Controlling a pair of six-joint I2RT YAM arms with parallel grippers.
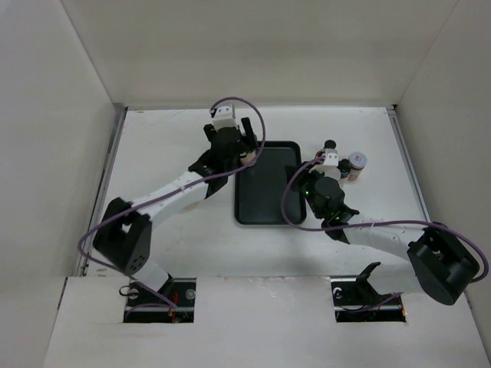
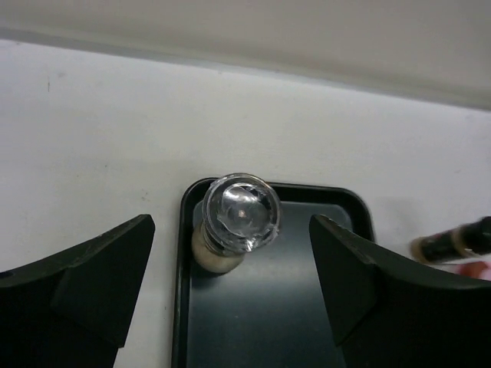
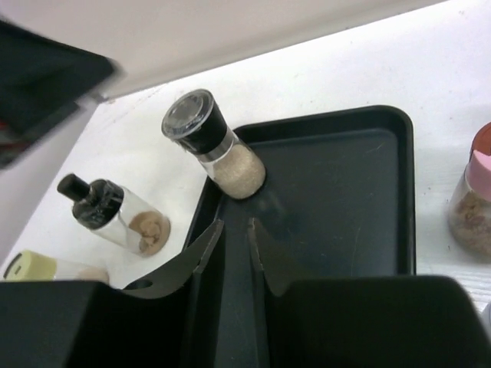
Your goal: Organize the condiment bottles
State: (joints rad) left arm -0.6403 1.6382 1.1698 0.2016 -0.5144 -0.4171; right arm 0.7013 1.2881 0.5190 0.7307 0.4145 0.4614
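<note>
Left gripper (image 2: pixel 230 230), jaws spread wide, faces a clear-capped shaker (image 2: pixel 234 222) of pale granules upright in the black tray's (image 2: pixel 268 322) corner. Right gripper's (image 3: pixel 234 224) jaws are nearly closed and empty.

flat black tray (image 1: pixel 265 193) on white table (image 1: pixel 161 146)

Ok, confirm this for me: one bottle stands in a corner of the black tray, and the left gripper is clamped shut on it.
Not quite. The bottle does stand in a corner of the black tray, but the left gripper is not clamped shut on it. It is open, spread wide with a clear gap on either side of the bottle. The left wrist view shows this.
</note>
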